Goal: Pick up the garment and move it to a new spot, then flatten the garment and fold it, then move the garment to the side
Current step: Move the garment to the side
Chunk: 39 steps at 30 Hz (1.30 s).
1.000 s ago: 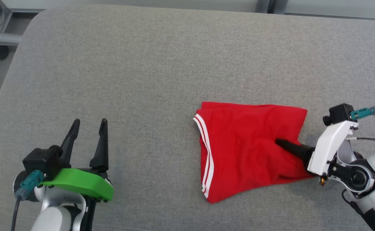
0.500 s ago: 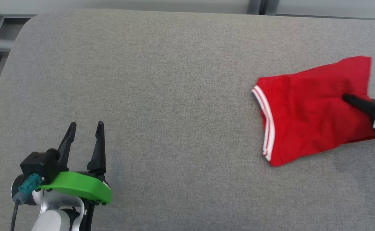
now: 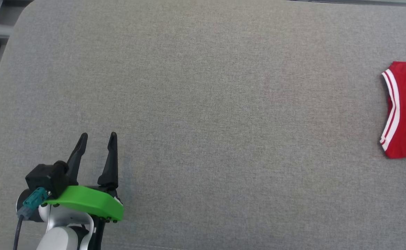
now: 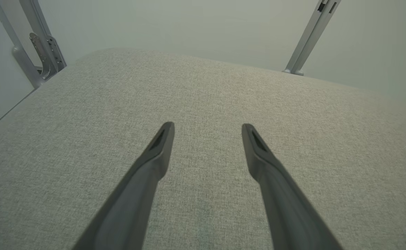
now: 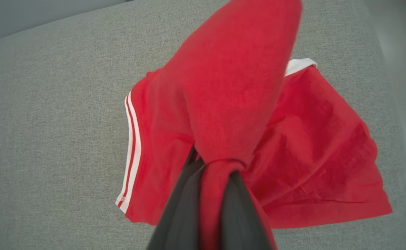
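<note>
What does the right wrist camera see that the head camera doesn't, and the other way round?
The right wrist view adds the right pincer, shut on a bunched-up fold of the red fabric garment with white side stripes. That fold is raised and the rest is spread on the grey fabric surface. The head view adds the left pincer, open and holding nothing, at the lower left. Both share the garment's white-striped edge and the grey surface.

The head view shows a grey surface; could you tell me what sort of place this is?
Probably a lab or test cell, not a home: a broad grey fabric-covered table, bare metal frame struts beside it, and plain pale walls behind.
</note>
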### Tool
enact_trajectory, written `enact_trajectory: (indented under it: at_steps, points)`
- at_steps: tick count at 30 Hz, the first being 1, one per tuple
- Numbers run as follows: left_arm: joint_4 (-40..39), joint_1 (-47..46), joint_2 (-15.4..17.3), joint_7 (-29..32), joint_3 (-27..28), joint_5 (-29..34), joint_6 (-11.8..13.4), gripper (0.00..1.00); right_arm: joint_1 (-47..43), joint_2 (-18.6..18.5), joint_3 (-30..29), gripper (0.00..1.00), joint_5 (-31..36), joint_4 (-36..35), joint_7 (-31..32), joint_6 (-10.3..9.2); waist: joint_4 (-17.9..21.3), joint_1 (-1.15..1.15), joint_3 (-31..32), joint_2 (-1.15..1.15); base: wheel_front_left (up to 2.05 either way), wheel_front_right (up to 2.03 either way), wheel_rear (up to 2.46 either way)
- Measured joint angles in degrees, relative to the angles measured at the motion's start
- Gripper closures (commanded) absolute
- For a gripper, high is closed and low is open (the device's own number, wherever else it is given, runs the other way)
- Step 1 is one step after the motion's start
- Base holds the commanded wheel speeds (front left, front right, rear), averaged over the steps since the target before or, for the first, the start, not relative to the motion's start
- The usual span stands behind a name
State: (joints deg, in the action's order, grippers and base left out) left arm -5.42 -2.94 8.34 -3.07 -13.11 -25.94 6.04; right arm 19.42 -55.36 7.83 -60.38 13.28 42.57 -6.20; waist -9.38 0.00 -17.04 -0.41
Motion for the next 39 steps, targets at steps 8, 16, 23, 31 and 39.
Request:
enact_trajectory:
  at_steps: [8, 16, 23, 31, 39]
  points:
    - [1.2, 0.0, 0.1, 0.1, 0.5, -0.5, 0.0, 0.00, -1.1, -4.4, -1.6, 1.00, 0.6, 2.9, 2.5, -0.31, -0.6, 0.00, -1.2, 0.00, 0.00, 0.00, 0.00]
    - [2.9, 0.0, 0.2, 0.1, 2.0, -0.9, 0.0, 0.00, -3.0, -7.0, -2.9, 0.11, 3.2, 5.6, 1.9, -0.46, -0.8, 0.00, -1.8, 0.00, 0.00, 0.00, 0.00]
    - [4.8, 0.0, 0.1, -0.1, 3.3, -1.4, 0.0, 0.00, -6.4, -8.1, -0.9, 0.00, 11.9, 8.4, -4.0, -0.89, -0.1, 0.00, -1.7, 0.00, 0.00, 0.00, 0.00]
    - [5.2, 0.0, 0.1, -2.9, 5.2, -1.5, 0.0, 0.00, -7.8, -5.9, -0.3, 0.00, 18.1, 5.9, -15.5, -0.89, 2.0, 0.00, 0.3, 0.00, 0.00, 0.00, 0.00]
    - [7.2, 0.0, 1.8, -6.6, 6.1, 1.2, 0.0, 0.00, -5.6, 1.5, 0.2, 0.00, 24.9, -1.7, -32.1, -0.92, 5.2, 0.00, 4.3, 0.00, 0.00, 0.00, 0.00]
